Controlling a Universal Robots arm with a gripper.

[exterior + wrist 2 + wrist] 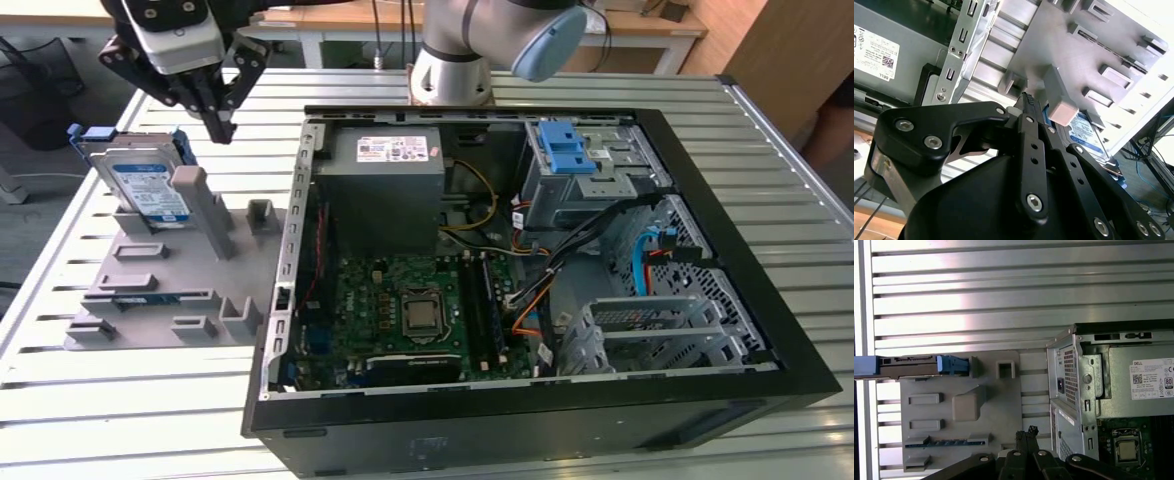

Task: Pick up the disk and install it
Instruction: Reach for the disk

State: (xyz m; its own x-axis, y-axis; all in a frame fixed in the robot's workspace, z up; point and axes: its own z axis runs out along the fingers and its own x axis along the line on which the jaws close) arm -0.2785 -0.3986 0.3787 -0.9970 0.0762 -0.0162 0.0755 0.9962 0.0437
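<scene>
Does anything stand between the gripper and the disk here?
Partly. The gripper hangs above the grey fixture. Sideways, the fixture's tall post stands between it and the disk. The disk's top edge looks free from above.

surface: slatted metal table [120, 420] | behind: wooden desk [340, 15] | exterior view's right: wooden panel [785, 50] | light: glare on slats
</scene>
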